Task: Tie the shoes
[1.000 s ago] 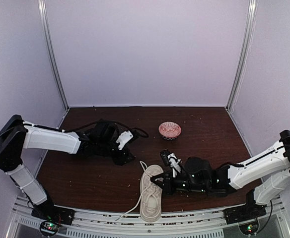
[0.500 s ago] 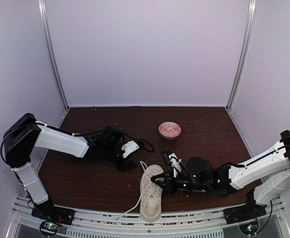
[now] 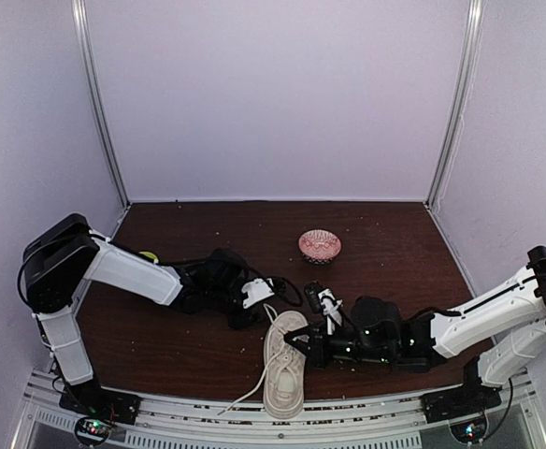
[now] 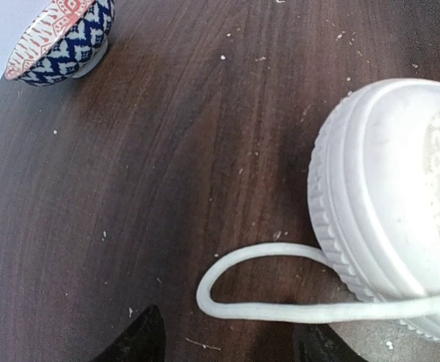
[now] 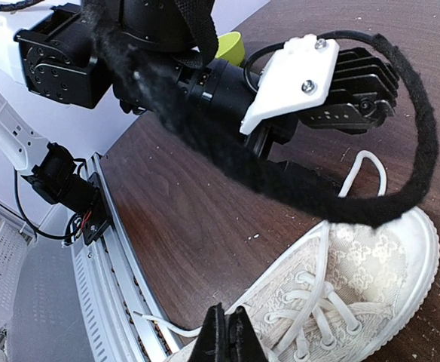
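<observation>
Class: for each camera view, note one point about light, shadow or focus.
Top external: soft, even light, lilac-tinted walls, posts leaning inward from the wide lens. Left wrist: the sneaker toe is washed out, with a shadow on the table beside it. Right wrist: the black cable near the lens looks fuzzy; the laces are sharper.

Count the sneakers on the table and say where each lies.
1. The cream sneaker lies by the near edge of the table, toe toward the far side, left gripper near its toe, right gripper beside it. No other shows.
</observation>
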